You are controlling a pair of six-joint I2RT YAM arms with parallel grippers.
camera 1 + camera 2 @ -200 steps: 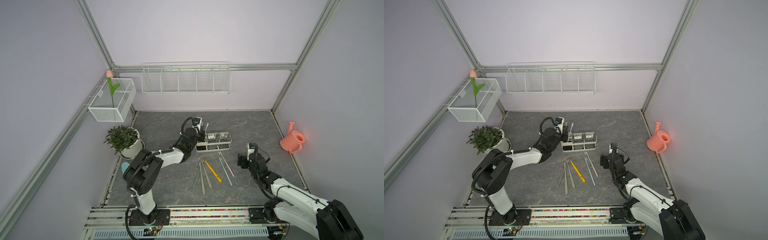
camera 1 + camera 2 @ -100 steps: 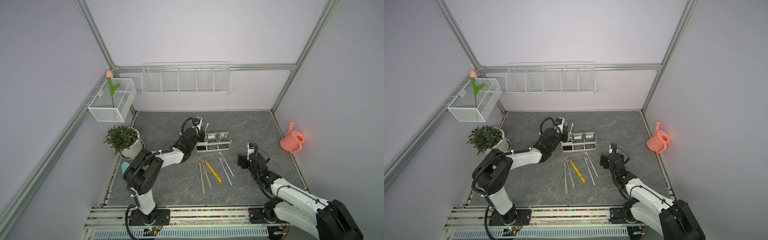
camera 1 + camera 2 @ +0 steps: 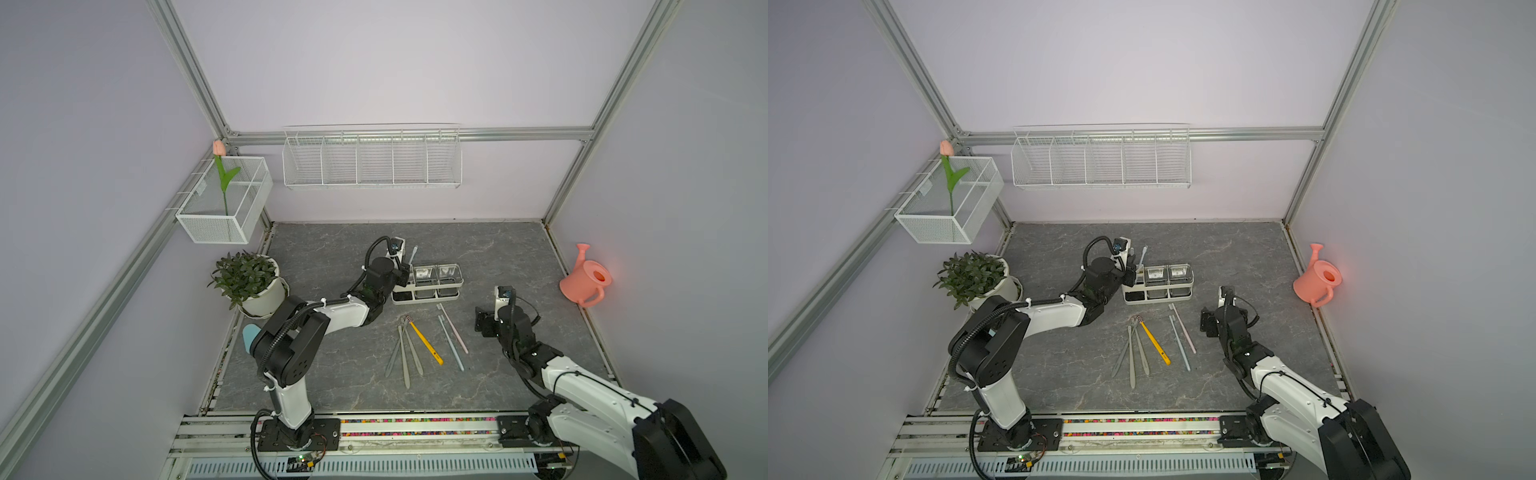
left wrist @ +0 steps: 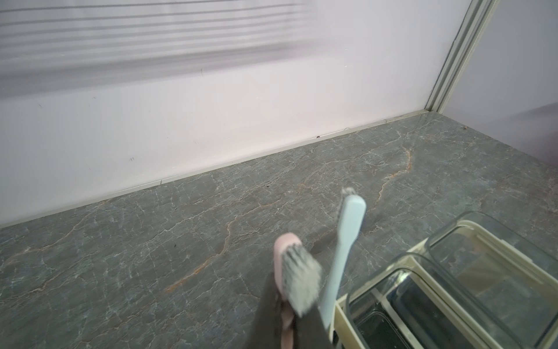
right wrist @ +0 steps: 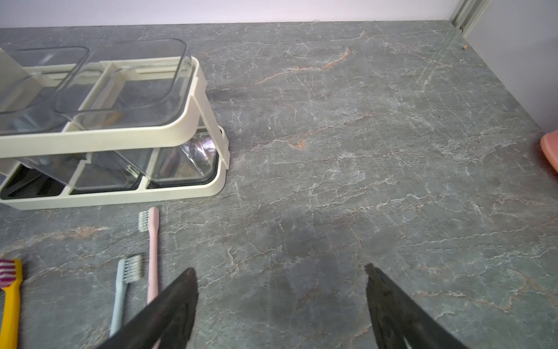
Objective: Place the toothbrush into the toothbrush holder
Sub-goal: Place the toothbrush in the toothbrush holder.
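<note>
- A potted plant (image 3: pixel 245 276) stands at the left edge of the counter (image 3: pixel 332 249)
- The left end effector (image 4: pixel 288 311) is pressed together on the handle of a pink toothbrush (image 4: pixel 285 244), just beside the left end of the toothbrush holder (image 3: pixel 428 300)
- The pink toothbrush stands steeply: head up and clear of the fingers (image 4: pixel 265 317), bristles turned toward the wrist camera, handle running down between the fingers; whether its lower end is inside the compartment cannot be told
- A light blue toothbrush (image 4: pixel 347 223) stands in the holder's left compartment, head up, leaning toward the back wall
- The holder's long axis runs left to right; its middle and right compartments hold clear cups (image 3: pixel 426 274)
- In front of the holder lie three grey toothbrushes (image 3: pixel 403 353), a yellow toothbrush (image 3: pixel 426 343), a blue-grey toothbrush (image 3: pixel 451 343) and a second pink toothbrush (image 3: pixel 455 330), heads toward the holder, handles toward the front edge
- The right end effector (image 5: pixel 279 269) hovers over bare counter right of these, jaws spread wide, holding nothing
- A pink watering can (image 3: pixel 584 282) stands by the right wall
</note>
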